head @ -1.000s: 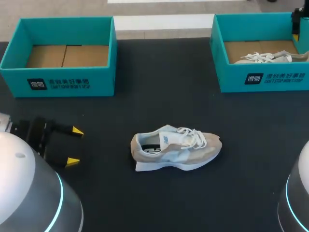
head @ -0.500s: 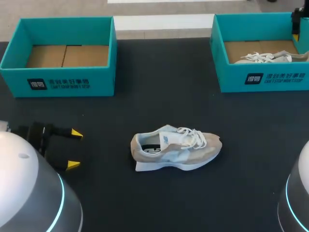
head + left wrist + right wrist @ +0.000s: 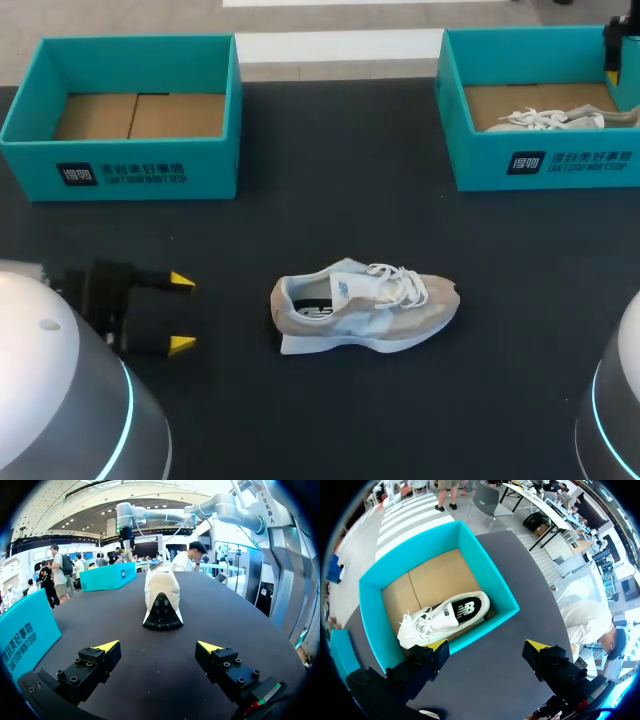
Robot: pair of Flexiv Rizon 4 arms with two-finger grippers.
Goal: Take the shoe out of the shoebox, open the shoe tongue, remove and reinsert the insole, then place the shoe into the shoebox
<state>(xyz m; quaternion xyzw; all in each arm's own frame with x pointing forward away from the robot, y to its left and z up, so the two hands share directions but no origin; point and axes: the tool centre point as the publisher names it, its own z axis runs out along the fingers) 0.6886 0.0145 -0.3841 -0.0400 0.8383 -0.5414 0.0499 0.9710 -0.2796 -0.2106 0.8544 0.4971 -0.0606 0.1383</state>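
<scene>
The right shoebox (image 3: 480, 165) partly hides the white shoe (image 3: 545, 120) inside it.

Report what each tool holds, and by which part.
Nothing is held. The left tool stands open short of the beige sneaker; the right tool hangs open over the teal cardboard shoebox.

You've got bright, even light from overhead; shoe (image 3: 365, 305) casts just a thin soft shadow on the matte dark table (image 3: 330, 200), wrist views equally well lit.

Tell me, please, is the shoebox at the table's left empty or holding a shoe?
Empty: the left shoebox shows only its bare cardboard floor in the head view; no shoe lies inside.
</scene>
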